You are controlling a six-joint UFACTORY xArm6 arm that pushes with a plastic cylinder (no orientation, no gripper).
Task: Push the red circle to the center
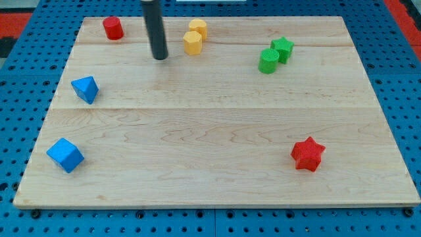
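Observation:
The red circle [113, 27] is a short red cylinder near the top left corner of the wooden board [217, 125]. My tip [160, 58] is the lower end of a dark rod that comes down from the view's top. It stands to the right of the red circle and slightly below it, apart from it. It touches no block.
Two yellow blocks [195, 37] sit together just right of my tip. Two green blocks, a star [283, 49] and a rounder one [268, 61], sit at the top right. A red star [308, 154] lies at the lower right. Two blue blocks lie at the left [85, 89] and lower left [65, 155].

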